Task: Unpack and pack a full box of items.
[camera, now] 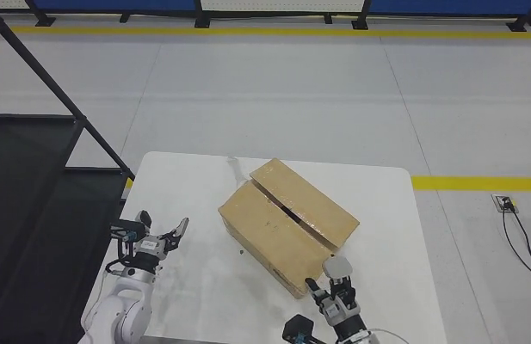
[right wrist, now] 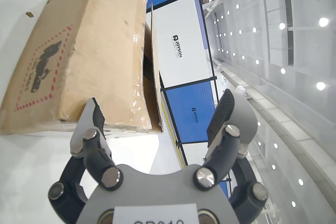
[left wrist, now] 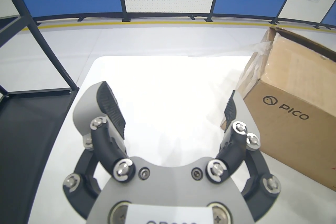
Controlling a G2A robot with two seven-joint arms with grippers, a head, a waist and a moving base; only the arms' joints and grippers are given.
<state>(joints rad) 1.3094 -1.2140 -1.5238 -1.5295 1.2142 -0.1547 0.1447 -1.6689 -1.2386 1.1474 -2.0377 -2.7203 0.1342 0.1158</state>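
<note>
Now, on the bench (camera: 188,198) we see 1 brown cardboard box (camera: 287,224) lying askew near the middle. Its 2 top flaps are almost shut with a dark slit between them, its contents hidden, and clear tape runs along its edges. Our left gripper (camera: 163,225) sits near the left edge, claw spread wide and empty. Our right gripper (camera: 327,277) sits by the near edge, claw open, just beside the box's near end.
</note>
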